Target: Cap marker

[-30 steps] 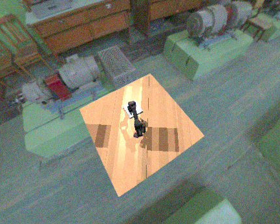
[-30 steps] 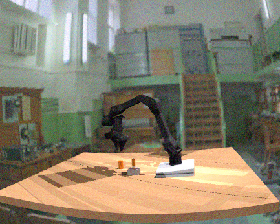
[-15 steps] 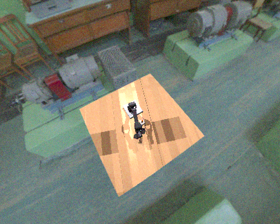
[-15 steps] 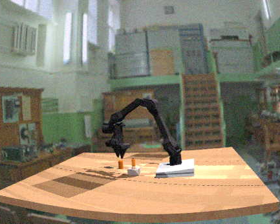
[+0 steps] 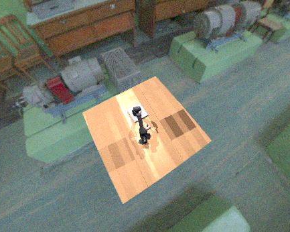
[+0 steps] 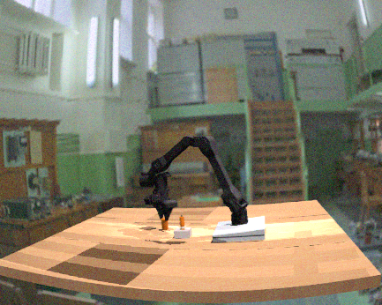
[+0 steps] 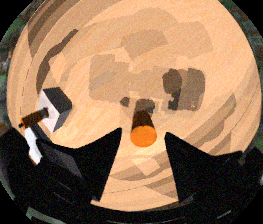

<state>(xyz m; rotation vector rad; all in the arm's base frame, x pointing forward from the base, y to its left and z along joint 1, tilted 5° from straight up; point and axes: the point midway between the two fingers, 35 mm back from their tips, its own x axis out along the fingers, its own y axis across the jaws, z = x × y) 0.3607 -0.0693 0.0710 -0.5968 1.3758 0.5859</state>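
The orange cap [image 6: 165, 225] [image 7: 143, 136] stands upright on the table [image 6: 296, 260]. My gripper [image 6: 165, 218] [image 7: 144, 133] is open and points down over the cap. In the wrist view the cap shows between the two fingertips, with a gap on each side. In the exterior view the fingertips are at the height of the cap's upper part. The marker [image 6: 182, 222] [image 7: 34, 119] stands upright in the white holder block [image 6: 183, 234] [image 5: 148, 127], beside the cap on the side of the arm's base. In the top view the arm hides the cap.
The arm's base stands on a white plate [image 5: 144, 114] [image 6: 248, 230] on the base side of the holder block. The holder block [image 7: 57, 104] is close to the left finger in the wrist view. The arm casts shadows on the table around the cap.
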